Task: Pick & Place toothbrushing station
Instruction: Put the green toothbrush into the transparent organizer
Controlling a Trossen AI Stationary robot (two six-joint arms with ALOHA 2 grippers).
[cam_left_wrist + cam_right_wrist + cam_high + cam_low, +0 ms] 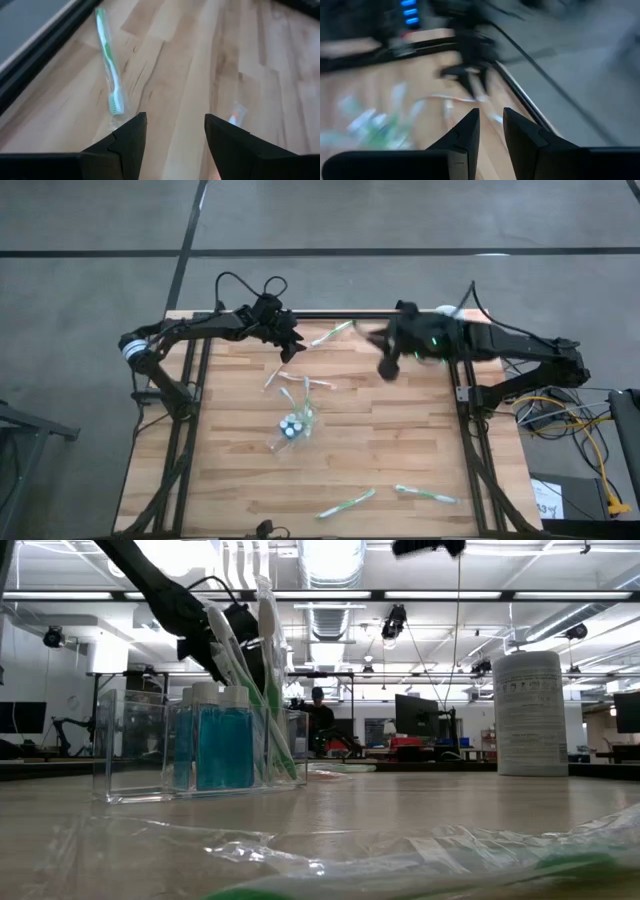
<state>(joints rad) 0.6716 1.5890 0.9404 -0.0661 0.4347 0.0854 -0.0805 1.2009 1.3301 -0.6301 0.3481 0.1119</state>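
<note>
Several wrapped green-and-white toothbrushes (331,333) lie loose on the wooden table (400,440) outside the clear plastic organiser (291,427), so most remains: left gripper (291,347) spread and empty, right gripper (389,366) narrowed on nothing

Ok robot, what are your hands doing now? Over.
Left hand open, empty, near wrapped toothbrush. Right hand empty, fingers slightly apart. Holder mid-table, path clear.

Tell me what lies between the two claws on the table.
High view: one green wrapped toothbrush lies between left claw and right claw.
</note>
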